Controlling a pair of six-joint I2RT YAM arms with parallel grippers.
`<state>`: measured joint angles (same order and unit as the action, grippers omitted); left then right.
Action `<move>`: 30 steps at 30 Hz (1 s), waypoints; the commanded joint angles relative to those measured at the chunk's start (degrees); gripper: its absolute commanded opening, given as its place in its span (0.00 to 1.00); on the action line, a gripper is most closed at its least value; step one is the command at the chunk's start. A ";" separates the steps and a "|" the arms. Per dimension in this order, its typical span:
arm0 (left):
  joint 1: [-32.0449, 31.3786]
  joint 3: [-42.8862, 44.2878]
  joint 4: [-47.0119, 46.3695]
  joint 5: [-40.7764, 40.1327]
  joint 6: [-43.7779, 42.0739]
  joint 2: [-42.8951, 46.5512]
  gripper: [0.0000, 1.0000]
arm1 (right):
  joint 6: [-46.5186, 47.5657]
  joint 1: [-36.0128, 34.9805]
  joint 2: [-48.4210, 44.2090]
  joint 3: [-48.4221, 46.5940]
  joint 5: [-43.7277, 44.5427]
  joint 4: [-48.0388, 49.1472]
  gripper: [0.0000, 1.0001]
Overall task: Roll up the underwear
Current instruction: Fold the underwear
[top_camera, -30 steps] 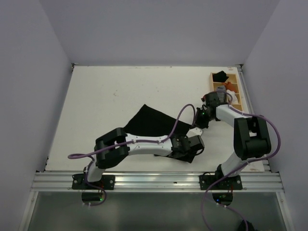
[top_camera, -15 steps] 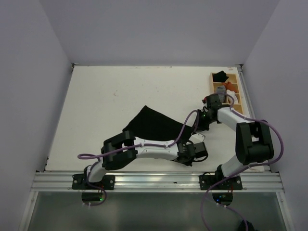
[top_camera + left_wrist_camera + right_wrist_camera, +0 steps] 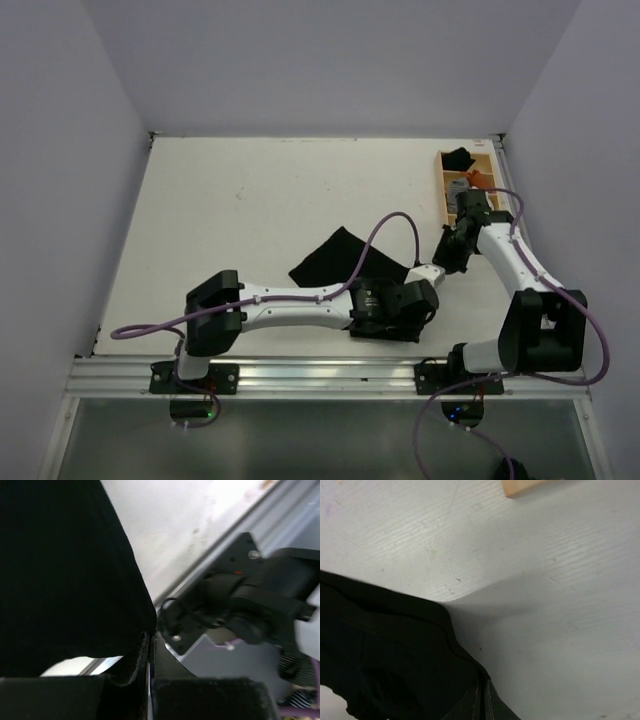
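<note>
Two grippers held the underwear (image 3: 335, 258) at once. Your left gripper (image 3: 150, 647) was closed, its fingers pressed together on the cloth's edge, with the black fabric spreading above it and to its left. Your right gripper (image 3: 483, 696) was likewise pinched tight on an edge, the fabric trailing to its left over the white table (image 3: 560, 605). Seen from above, the right gripper sat just beyond the left one, near it. The underwear stretched leftward from both. A wooden tray (image 3: 470, 190) stood beyond the right gripper, apart from it.
</note>
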<state>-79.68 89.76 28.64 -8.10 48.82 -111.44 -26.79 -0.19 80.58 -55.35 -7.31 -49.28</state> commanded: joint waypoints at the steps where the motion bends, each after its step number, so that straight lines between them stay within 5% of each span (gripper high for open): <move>1: -0.48 1.92 -2.89 7.82 2.86 1.57 0.00 | 0.42 -0.08 -4.80 -0.90 7.12 -7.32 0.00; 6: -0.04 -1.68 0.00 7.83 4.00 6.13 0.00 | -1.07 0.01 -8.50 -1.60 11.97 -11.62 0.00; 18: 9.71 -23.38 -3.86 11.52 3.04 20.90 0.00 | -11.97 -6.49 -12.11 -1.77 4.59 -6.36 0.00; 30: 19.82 -24.98 2.21 14.16 -2.06 29.96 0.00 | -21.73 -16.33 -6.66 -14.43 6.26 -7.68 0.00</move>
<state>-61.60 65.73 28.73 4.47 49.19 -84.09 -44.31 -14.68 72.88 -66.11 -2.20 -57.76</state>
